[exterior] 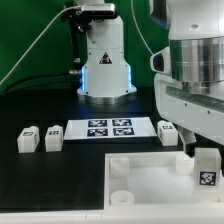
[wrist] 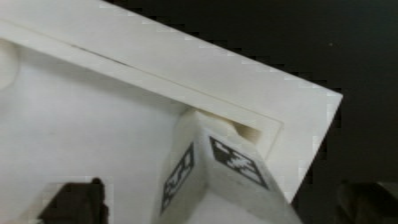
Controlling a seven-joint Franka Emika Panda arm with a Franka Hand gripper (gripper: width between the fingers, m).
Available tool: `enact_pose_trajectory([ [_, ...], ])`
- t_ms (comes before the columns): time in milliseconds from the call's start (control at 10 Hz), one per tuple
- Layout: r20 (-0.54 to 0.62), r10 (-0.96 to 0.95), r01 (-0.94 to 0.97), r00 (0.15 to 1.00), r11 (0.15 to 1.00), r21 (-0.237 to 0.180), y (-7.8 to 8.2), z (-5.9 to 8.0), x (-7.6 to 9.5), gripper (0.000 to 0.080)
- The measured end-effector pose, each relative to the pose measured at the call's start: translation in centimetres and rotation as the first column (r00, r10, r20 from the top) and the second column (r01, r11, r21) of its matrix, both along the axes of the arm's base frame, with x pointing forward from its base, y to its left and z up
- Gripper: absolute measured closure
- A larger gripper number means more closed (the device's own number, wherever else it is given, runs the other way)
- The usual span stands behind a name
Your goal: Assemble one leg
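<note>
A: Where is the small white tagged plastic leg (exterior: pixel 206 167)?

B: Upright at the white square tray-like part's (exterior: pixel 150 180) corner, near the black bench's (exterior: pixel 40 180) front edge.

A: And the fingers (wrist: pixel 75 200)?

B: Open on either side of that leg's upper end.

The leg (exterior: pixel 207 167) (wrist: pixel 217 170) is seen as smooth white plastic, with a matt printed black-and-white tag on its face. The tray (exterior: pixel 150 178) (wrist: pixel 107 120) appears as the same smooth, faintly satin white plastic. The table (exterior: pixel 40 175) is covered in matt black. The marker board (exterior: pixel 110 127) looks flat, white and matt. The arm (exterior: pixel 195 60) is cased in glossy white plastic.
</note>
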State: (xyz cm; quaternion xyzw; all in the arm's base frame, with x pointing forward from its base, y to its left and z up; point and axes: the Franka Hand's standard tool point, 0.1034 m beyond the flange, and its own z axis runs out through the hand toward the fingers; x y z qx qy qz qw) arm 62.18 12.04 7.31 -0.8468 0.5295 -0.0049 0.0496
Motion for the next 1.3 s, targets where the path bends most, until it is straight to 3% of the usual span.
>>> enact_pose_trajectory([
  [200, 0.015, 0.269, -0.269, 0.963, 0.963, -0.033, -0.14, -0.02, 0.00, 0.0151],
  [400, 0.010, 0.628, -0.624, 0.778, 0.775, -0.102, -0.14, 0.08, 0.14, 0.0151],
  [600, -0.002, 0.820, -0.813, 0.573, 0.567, -0.131, -0.16, 0.12, 0.26, 0.0151],
  [700, -0.004, 0.847, -0.839, 0.532, 0.527, -0.134, -0.16, 0.11, 0.26, 0.0151],
  [900, 0.000, 0.814, -0.807, 0.581, 0.576, -0.130, -0.17, 0.11, 0.26, 0.0196],
  [1000, 0.000, 0.813, -0.807, 0.582, 0.577, -0.130, -0.20, 0.11, 0.27, 0.0378],
  [1100, 0.005, 0.769, -0.762, 0.640, 0.635, -0.123, -0.17, 0.10, 0.25, 0.0378],
  [1200, 0.008, 0.693, -0.688, 0.721, 0.717, -0.117, -0.29, 0.09, 0.26, 0.0507],
  [1300, 0.010, 0.657, -0.652, 0.754, 0.749, -0.113, -0.31, 0.08, 0.26, 0.0507],
])
